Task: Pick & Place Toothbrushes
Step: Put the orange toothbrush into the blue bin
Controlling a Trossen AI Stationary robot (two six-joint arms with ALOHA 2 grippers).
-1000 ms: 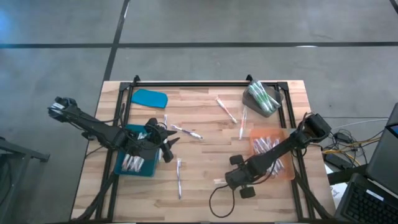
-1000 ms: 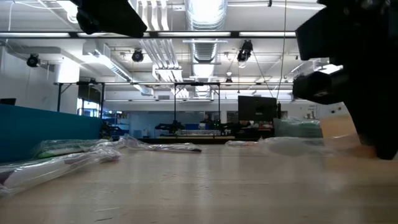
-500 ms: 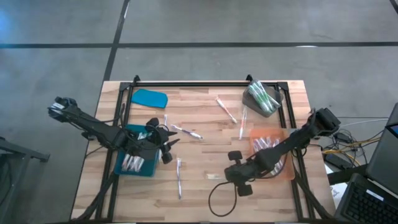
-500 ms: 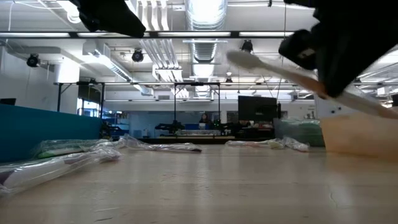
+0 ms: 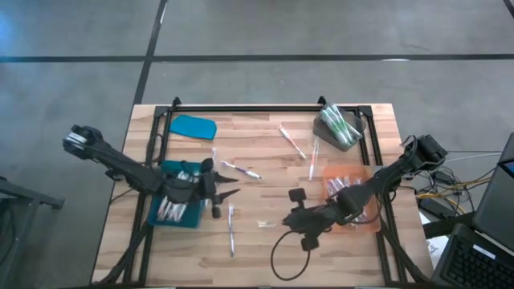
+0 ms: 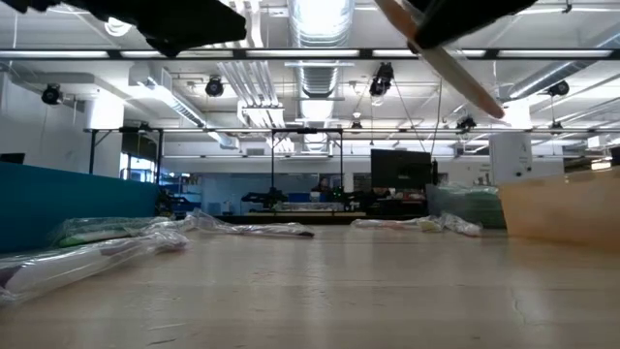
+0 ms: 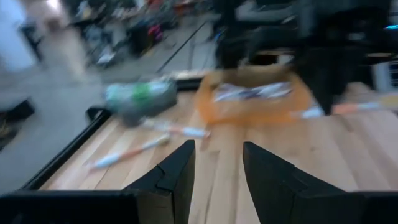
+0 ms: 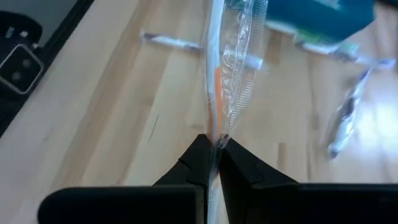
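Orange plastic marks the landmark here: the orange tray at the table's right edge, with several wrapped toothbrushes already lying in it. Just left of that tray the right gripper hangs above the wooden table, its 2 fingers pressed together on 1 wrapped toothbrush, pinched partway along so the clear wrapper and pale stick jut out on both sides. Farther left of the orange tray, beside a blue tray, the left gripper hovers with its fingers apart and nothing between them. Loose toothbrushes lie scattered on the wood between the 2 trays, and more fill a grey bin behind the orange tray. The main risk, as I judge it, is the thin grip: the slick wrapper could slide or swing during the carry and drop short of a tray.
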